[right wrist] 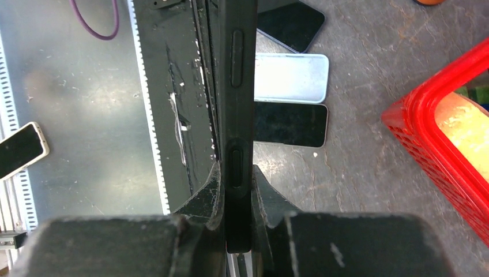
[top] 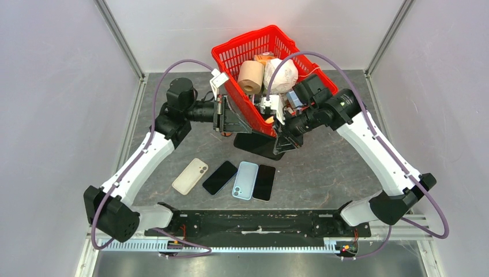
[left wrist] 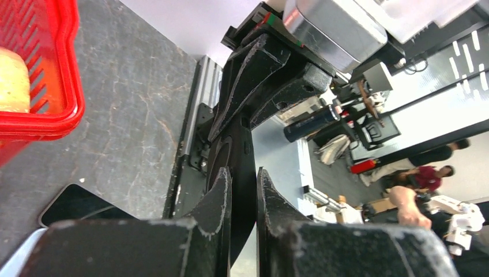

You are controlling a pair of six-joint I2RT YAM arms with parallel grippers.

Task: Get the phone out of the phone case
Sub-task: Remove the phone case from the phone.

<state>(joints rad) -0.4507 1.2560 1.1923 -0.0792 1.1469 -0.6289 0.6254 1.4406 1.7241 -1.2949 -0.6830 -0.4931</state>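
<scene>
Right gripper [right wrist: 236,184]: both fingers clamped on the long edge of the black phone case [right wrist: 236,69]; its two side-button covers are visible in the wrist view. Left gripper [left wrist: 242,187]: fingers pressed onto a thin black edge, which the top view shows to be the same case, gripped from the opposite side. The case is held in the air between the two grippers, above the surface [top: 323,167], just in front of the near corner of the red basket [top: 242,52]. Orientation: edge-on to both wrist cams. Whether the phone sits inside cannot be told; no screen can be made out for certain.

Surface, near side, below the held case: a row of four handsets/cases lying flat.
- Cream handset [top: 190,176], back up, camera end pointing away from the arm bases, set apart at the left of the row.
- Black handset [top: 219,177], angled, next to it.
- Light-blue handset [top: 245,180], touching or just beside the black handsets on either side.
- Second black handset [top: 264,182], right end of the row.

Basket contents: toilet-paper roll [top: 251,77], crumpled white bag [top: 282,75], and misc. small items not identifiable. Basket sits at the far middle of the surface.
</scene>
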